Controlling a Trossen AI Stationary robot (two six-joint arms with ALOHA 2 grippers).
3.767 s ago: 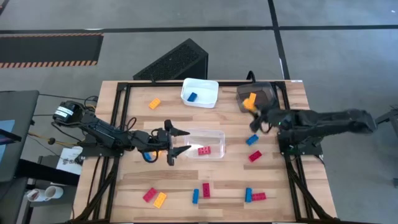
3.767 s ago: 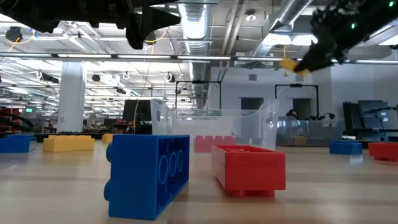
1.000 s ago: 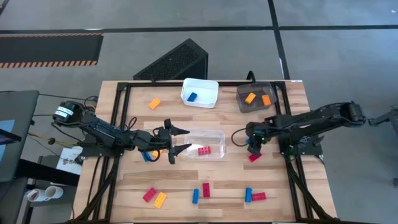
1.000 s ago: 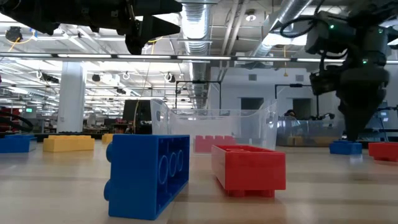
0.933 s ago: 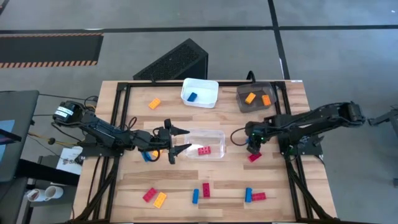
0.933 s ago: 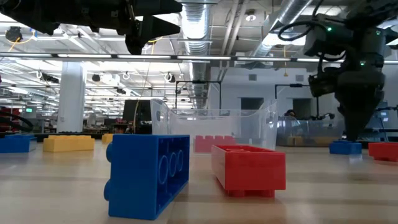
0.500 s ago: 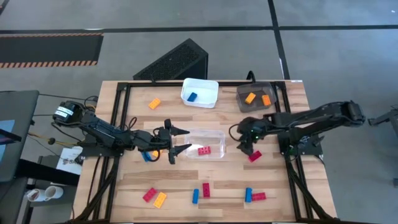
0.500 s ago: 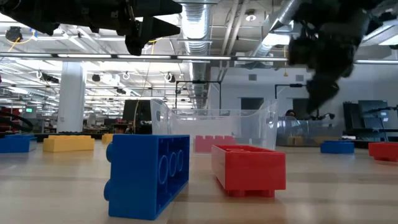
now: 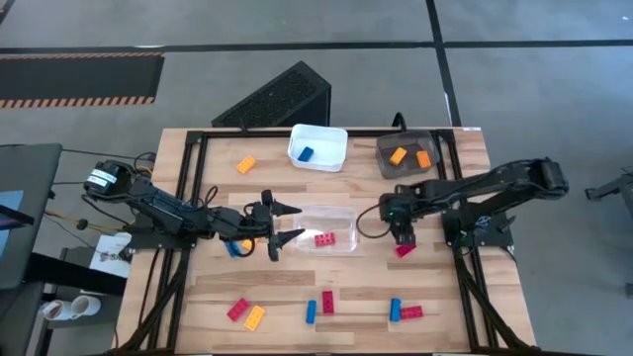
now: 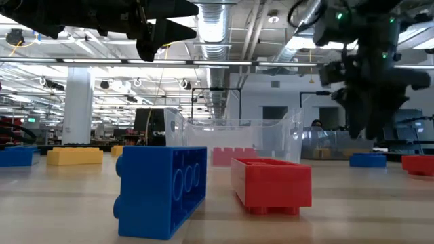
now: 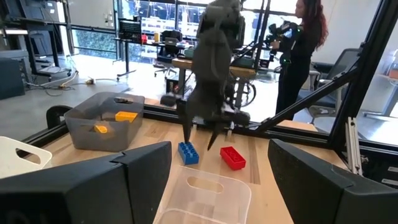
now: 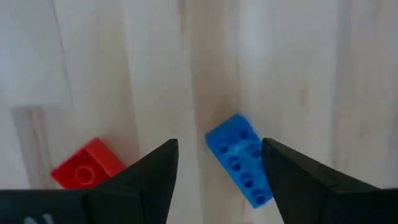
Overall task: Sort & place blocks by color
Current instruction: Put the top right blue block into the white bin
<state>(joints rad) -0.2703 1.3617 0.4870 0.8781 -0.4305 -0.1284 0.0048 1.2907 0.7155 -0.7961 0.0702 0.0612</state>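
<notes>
My right gripper hangs open over the table's right half, fingers pointing down on either side of a blue block without touching it. A red block lies beside it. In the left wrist view the right gripper stands just above that blue block and the red block. My left gripper waits open at the left end of the clear bin, which holds one red block. In the high view the right gripper hides the blue block.
The white bin holds a blue block; the grey bin holds two orange blocks. An orange block lies far left. Several red, blue and orange blocks lie along the near edge. A person stands beyond the table.
My right gripper rose from the blue block, swung a little toward the table's left and came part of the way back, now hanging above the block. The blue block has slid slightly toward the table's left. My left arm kept still.
</notes>
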